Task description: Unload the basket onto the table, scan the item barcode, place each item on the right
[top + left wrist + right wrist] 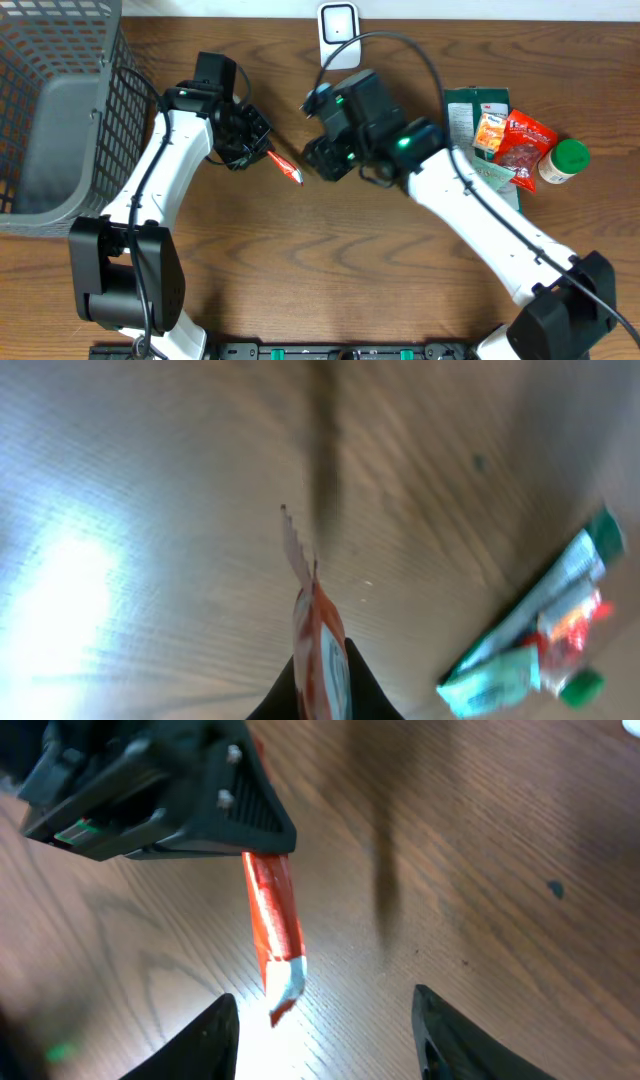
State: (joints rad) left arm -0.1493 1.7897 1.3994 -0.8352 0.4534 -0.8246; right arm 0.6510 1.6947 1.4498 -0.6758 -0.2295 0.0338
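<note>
Slim red white-tipped packet (285,166) in left hand (260,150)

The left claw (262,848) pinches a red packet (273,915) (right claw (322,1020) spread to the right)

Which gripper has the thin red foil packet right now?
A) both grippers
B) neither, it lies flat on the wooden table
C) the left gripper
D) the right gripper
C: the left gripper is clamped on one end of the thin red foil packet, while the right gripper stands open, its fingers not touching the packet's free end.
</note>
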